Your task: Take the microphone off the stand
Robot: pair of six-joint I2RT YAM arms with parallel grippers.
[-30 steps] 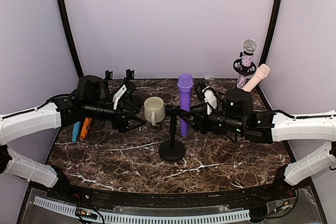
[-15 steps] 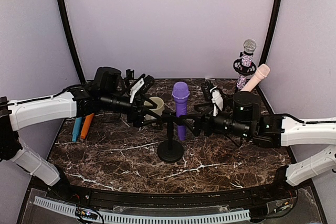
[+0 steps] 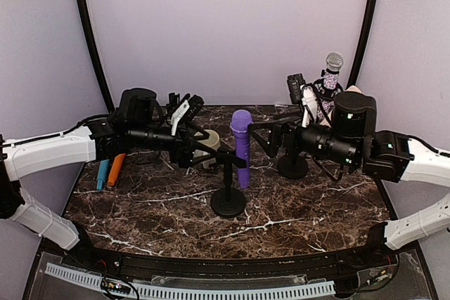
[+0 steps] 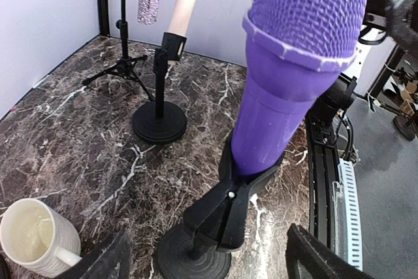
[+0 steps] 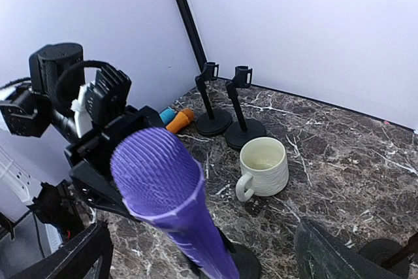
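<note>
Well, my right gripper [image 3: 264,136] has just let go. A second ago it was clamped on the purple microphone [image 3: 241,147]; now it has sprung wide and drawn back up and to the right, clear of the handle. The microphone has sunk a little lower than it stood then. It sits in the clip [image 4: 228,207] of the black desk stand [image 3: 229,203], head up and leaning slightly, near the middle of the marble table [image 3: 309,209]. Meanwhile my left gripper [image 4: 208,234] has swung in from the left toward the stand, in front of the cream mug [image 4: 32,236].

So nothing is off yet: the microphone is as much in the stand as ever, and I judge I am between grasps, with the pull itself not yet done.

On the right, my fingers [image 5: 339,253] stand as far apart as they go and hold nothing; the microphone's head shows between them in the wrist view but well short of either. On the left they are spread nearly as wide, one to each side of the clip, gripping nothing. Whether either one brushes the stand I cannot tell.
</note>
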